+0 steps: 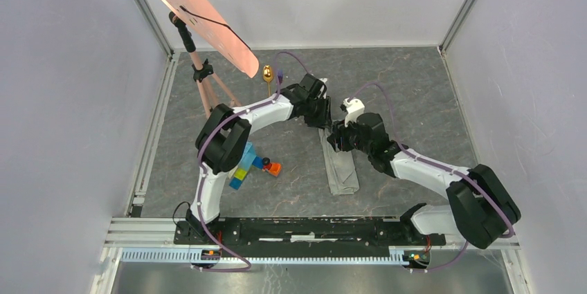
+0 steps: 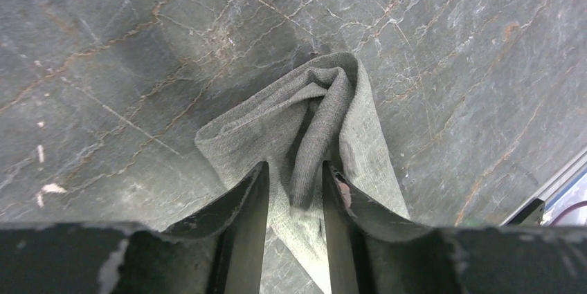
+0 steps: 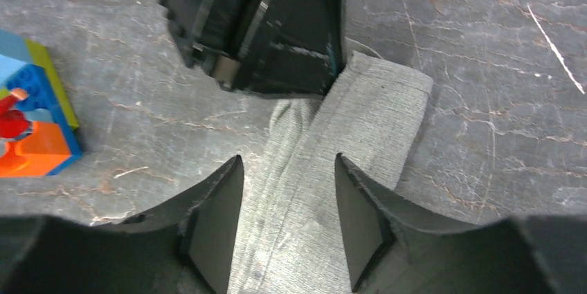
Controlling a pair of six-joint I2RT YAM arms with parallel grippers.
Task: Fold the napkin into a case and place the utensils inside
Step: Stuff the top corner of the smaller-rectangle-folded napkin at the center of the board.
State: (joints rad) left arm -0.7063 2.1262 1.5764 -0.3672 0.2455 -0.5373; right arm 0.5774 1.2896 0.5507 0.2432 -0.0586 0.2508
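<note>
The napkin (image 1: 342, 167) lies on the table as a narrow grey-green case-like strip, running away from the arms. Its far end (image 2: 277, 121) is bunched into a raised fold. My left gripper (image 2: 294, 166) is open at that end, with the fold standing loosely between its fingers. My right gripper (image 3: 289, 159) is open just above the strip (image 3: 374, 114), a little nearer, gripping nothing. In the top view both grippers, left (image 1: 323, 120) and right (image 1: 339, 140), meet over the strip's far end. The gold spoon (image 1: 267, 72) lies further back to the left. I cannot pick out the fork.
Colourful toy blocks (image 1: 249, 162) sit left of the strip, beside the left arm, and show in the right wrist view (image 3: 34, 121). A tripod (image 1: 202, 76) with an orange board (image 1: 201, 10) stands at the back left. White walls enclose the table.
</note>
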